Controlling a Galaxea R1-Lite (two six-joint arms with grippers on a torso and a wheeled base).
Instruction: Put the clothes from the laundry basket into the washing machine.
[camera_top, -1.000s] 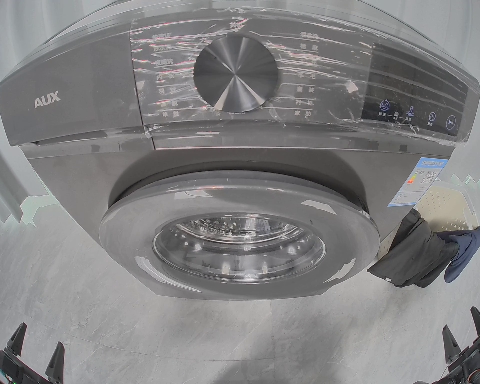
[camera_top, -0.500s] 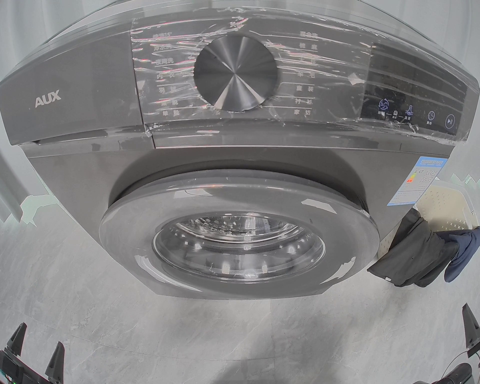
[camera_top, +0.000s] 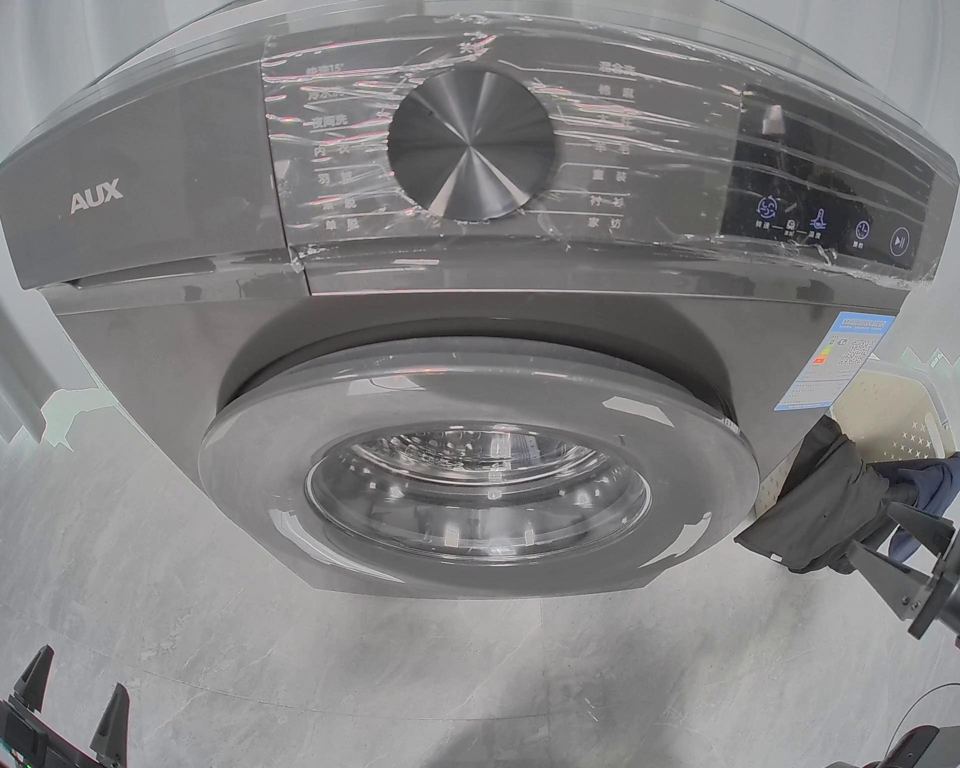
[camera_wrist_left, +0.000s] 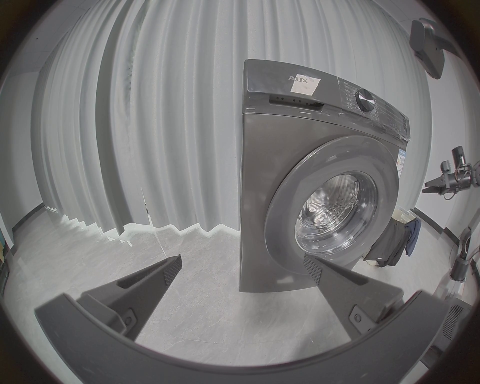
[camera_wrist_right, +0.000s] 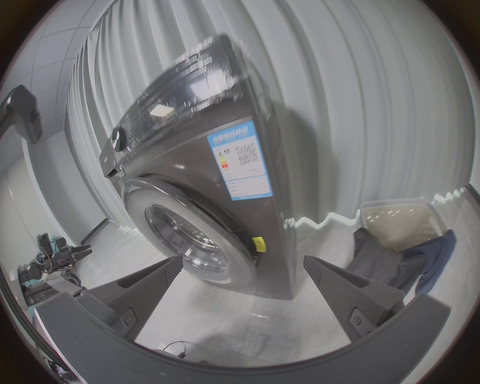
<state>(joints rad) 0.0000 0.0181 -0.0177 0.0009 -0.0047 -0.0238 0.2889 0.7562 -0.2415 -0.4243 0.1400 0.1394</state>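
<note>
The washing machine (camera_top: 480, 330) stands on the grey floor (camera_top: 420, 670) with its back towards the pleated curtain (camera_wrist_left: 150, 125), and its round door (camera_top: 250, 450) is closed, the steel drum (camera_top: 478, 490) showing through the glass. The laundry basket (camera_top: 890, 415), pale and perforated, sits on the floor just beside the machine's right side, close to the curtain. A dark grey garment (camera_top: 825, 500) hangs over the basket's rim on the side facing the machine and spills down to the floor. A blue garment (camera_top: 935, 480) is draped over the rim right beside it, the two touching. The right tool (camera_top: 870, 528) is held up off the floor in front of the basket, its two fingers spread and released with nothing between them, pointing towards the grey garment. The left wrist view shows it well clear of the clothes. The left tool (camera_top: 80, 670) hangs low over the floor at the machine's front left, well apart from the door, its fingers likewise spread wide and gripping nothing.
</note>
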